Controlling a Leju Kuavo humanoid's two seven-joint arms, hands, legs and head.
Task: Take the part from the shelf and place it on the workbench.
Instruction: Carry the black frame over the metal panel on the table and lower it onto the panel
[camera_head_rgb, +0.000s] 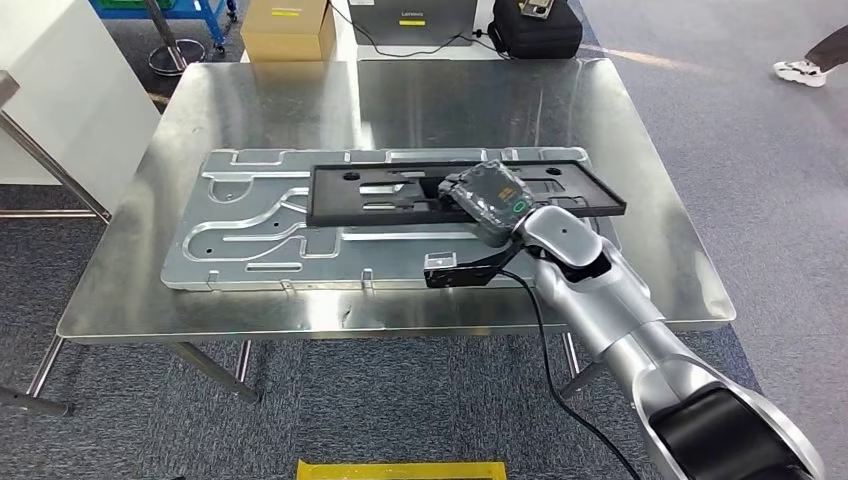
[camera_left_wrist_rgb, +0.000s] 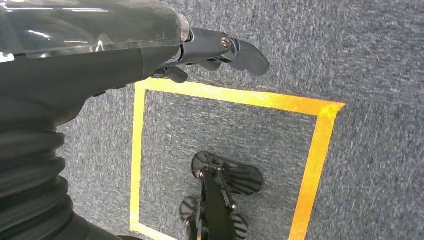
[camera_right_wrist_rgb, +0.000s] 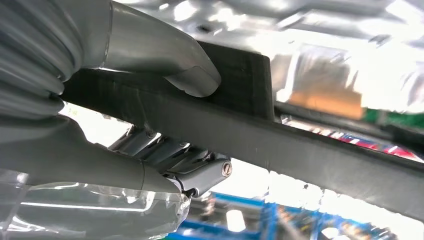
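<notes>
Workbench (camera_head_rgb: 640, 150): steel-topped table on grey carpet, its surface bright with reflections.

Metal panel (camera_head_rgb: 240, 240): large stamped silver sheet with pressed channels and tabs along its edges, lying flat across the middle of the workbench.

Part (camera_head_rgb: 350, 195): long black rectangular frame with cut-outs, held lengthwise above the far half of the metal panel. Its right end slightly overhangs the panel's right edge.

Right arm (camera_head_rgb: 620, 320): silver, reaching in from the near right corner over the bench edge.

Right hand (camera_head_rgb: 487, 200): over the middle of the part and grasping it. In the right wrist view the thick grey thumb (camera_right_wrist_rgb: 192, 80) presses on one face of the black bar and the darker fingers (camera_right_wrist_rgb: 200, 175) curl against the opposite face.

Left hand (camera_left_wrist_rgb: 210, 52): hanging at the robot's side above the carpet, holding nothing, fingers loosely extended and apart.

Yellow tape square (camera_left_wrist_rgb: 320, 145): marked on the carpet below the left hand.

Cardboard box (camera_head_rgb: 288, 30) and black bag (camera_head_rgb: 535, 30): beyond the far edge of the workbench.
</notes>
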